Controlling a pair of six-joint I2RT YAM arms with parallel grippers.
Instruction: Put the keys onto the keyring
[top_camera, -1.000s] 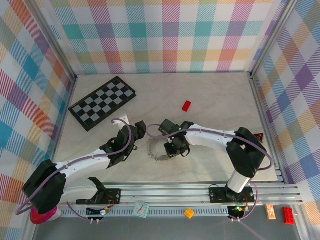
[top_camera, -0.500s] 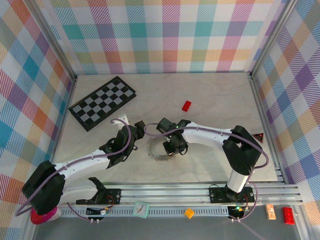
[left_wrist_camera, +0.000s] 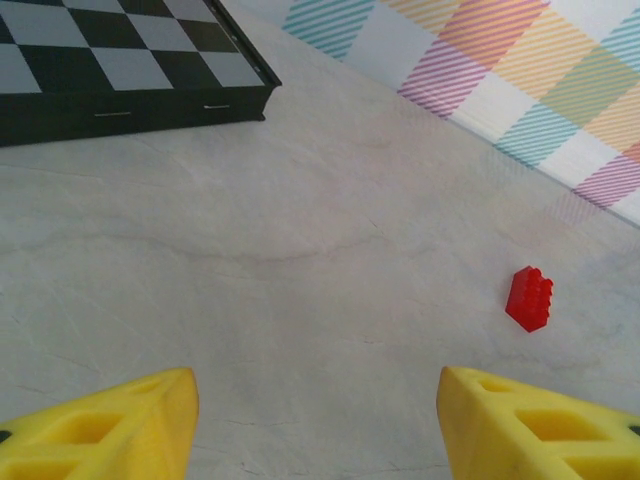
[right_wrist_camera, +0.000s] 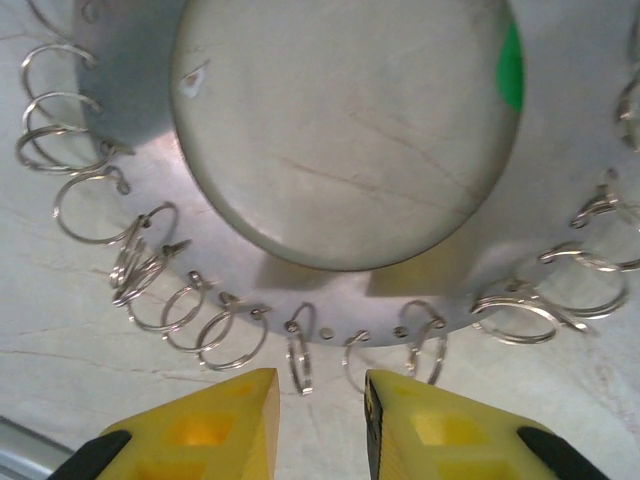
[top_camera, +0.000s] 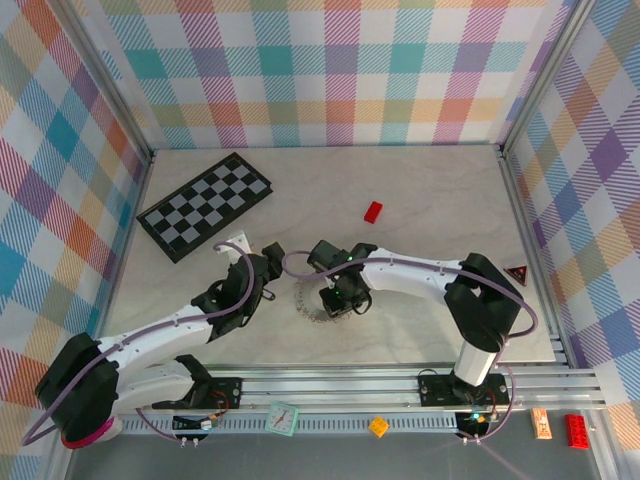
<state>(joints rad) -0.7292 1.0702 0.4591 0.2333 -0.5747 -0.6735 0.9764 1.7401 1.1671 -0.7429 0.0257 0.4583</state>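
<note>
**Item:** keyring [top_camera: 317, 307], a grey flat ring w/ small wire loops round the rim. Lies flat on surface [left_wrist_camera: 300, 230], centre-front.

**R claw** [right_wrist_camera: 321, 388]: over ring's near rim. Jaws narrowly apart, nothing btwn. One wire loop sits just ahead of the gap, edge-on, long axis running away from the claw.

**L claw** [left_wrist_camera: 315, 425]: jaws wide apart, empty. Near, left of ring, facing red block [left_wrist_camera: 529, 298] & chequerboard [left_wrist_camera: 120, 60]. R arm is nearer.

**In the way:** neighbour loops crowd both sides.

**Green patch** at right inner rim: cannot tell if key.

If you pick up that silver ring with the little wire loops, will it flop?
The flat silvery metal ring probably stays stiff; its band looks like solid plate. Its small wire loops sit through holes, so they'd likely swing and jingle.
</note>
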